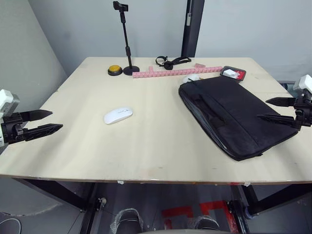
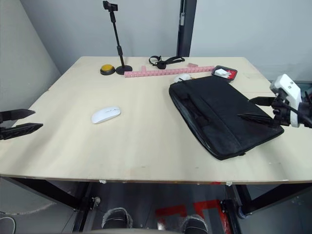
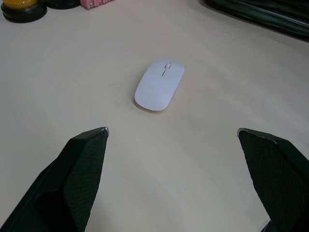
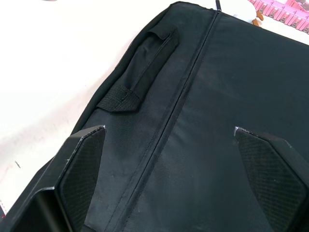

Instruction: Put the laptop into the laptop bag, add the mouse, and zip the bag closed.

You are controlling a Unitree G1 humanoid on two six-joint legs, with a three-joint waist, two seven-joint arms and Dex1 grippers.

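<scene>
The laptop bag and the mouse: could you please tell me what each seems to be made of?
The laptop bag looks like matte black woven fabric: stitched seams, a zipper line and a webbing handle show. The mouse looks like smooth white plastic, judging by its even, faintly glossy shell. Both are judged from surface look alone.

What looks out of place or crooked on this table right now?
Nothing is spilled or damaged. The laptop bag lies flat but askew, skewed to the table's edges. The mouse sits loose on bare wood, apart from the bag. The pink strip at the back also lies slightly slanted.
</scene>
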